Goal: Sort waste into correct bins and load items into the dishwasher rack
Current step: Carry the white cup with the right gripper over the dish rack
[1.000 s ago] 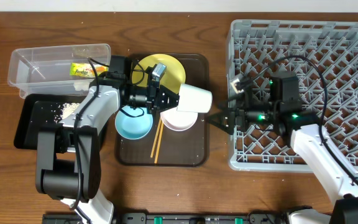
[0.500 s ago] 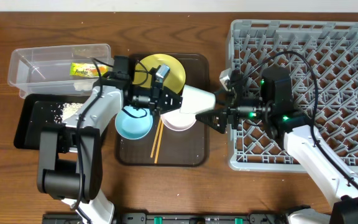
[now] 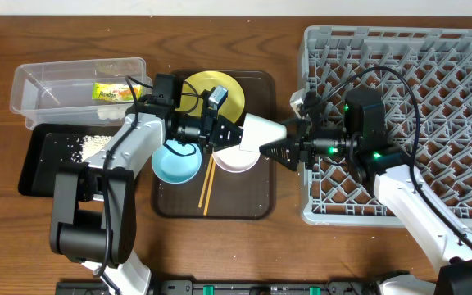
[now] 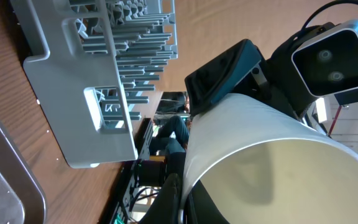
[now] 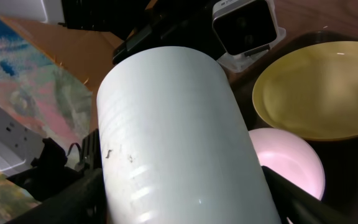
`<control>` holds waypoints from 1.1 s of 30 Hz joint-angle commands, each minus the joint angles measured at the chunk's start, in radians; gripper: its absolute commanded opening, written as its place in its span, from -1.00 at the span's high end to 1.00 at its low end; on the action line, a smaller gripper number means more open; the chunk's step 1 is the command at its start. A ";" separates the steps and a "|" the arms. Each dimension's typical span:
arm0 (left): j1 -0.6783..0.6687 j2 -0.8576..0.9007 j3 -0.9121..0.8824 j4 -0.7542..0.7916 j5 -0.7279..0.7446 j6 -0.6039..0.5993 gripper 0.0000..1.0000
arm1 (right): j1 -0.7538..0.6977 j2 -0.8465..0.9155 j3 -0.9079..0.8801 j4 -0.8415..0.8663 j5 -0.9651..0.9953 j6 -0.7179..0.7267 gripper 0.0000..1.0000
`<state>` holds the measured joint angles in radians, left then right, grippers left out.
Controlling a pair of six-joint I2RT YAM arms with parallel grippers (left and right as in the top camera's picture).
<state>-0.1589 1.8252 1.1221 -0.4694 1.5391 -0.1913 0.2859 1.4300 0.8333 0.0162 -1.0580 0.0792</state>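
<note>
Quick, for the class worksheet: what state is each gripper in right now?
Left gripper: closed, holding the small white cylindrical cup at its rim.
Right gripper: jaws either side of the same cup; whether it grips yet cannot be told.

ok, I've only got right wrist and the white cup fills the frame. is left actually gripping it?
Observer: Yes. The left wrist view shows the left gripper pinching the white cup by its rim wall.
Operator: What's the cup over?
Observer: Overhead, it's held on its side above the white bowl, near the brown tray's right edge, short of the dishwasher rack.
Operator: Anything on the tray I can't see?
Observer: A light blue bowl at its left side, with chopsticks beside it.
</note>
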 commanded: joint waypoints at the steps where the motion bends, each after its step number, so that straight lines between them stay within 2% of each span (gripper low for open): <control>1: 0.002 -0.005 0.007 0.001 0.019 -0.010 0.88 | 0.019 0.007 0.016 0.000 -0.005 -0.002 -0.41; 12: 0.002 -0.005 0.007 0.001 -0.018 -0.010 0.87 | 0.018 0.007 0.016 -0.002 -0.005 -0.002 -0.06; 13: 0.002 -0.005 0.007 0.000 -0.029 -0.009 0.85 | 0.018 0.007 0.016 -0.005 -0.005 -0.002 -0.02; 15: 0.002 -0.005 0.007 0.000 -0.074 -0.009 0.70 | 0.018 0.007 0.016 -0.009 -0.005 -0.002 0.10; 16: 0.002 -0.005 0.007 0.000 -0.108 -0.009 0.66 | 0.018 0.007 0.016 -0.010 -0.005 -0.002 0.19; 18: 0.002 -0.005 0.007 0.000 -0.203 -0.009 0.37 | 0.018 0.007 0.016 -0.015 -0.005 -0.002 0.37; 19: 0.003 -0.005 0.007 0.000 -0.245 -0.009 0.29 | 0.018 0.007 0.016 -0.022 -0.004 -0.002 0.42; 21: 0.006 -0.006 0.007 -0.001 -0.334 -0.009 0.21 | 0.018 0.007 0.016 -0.039 -0.001 -0.002 0.66; 22: 0.008 -0.006 0.007 -0.004 -0.383 -0.009 0.17 | 0.018 0.007 0.016 -0.054 0.009 -0.002 0.86; 23: 0.013 -0.009 0.007 -0.009 -0.423 -0.009 0.16 | 0.018 0.007 0.016 -0.070 0.028 -0.002 0.97; 33: 0.098 -0.197 0.008 -0.169 -0.785 0.043 0.14 | -0.006 -0.008 0.031 -0.115 0.146 0.021 0.97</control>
<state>-0.0841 1.7237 1.1221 -0.6147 0.9165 -0.1833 0.2836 1.4334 0.8333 -0.0914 -0.9646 0.0849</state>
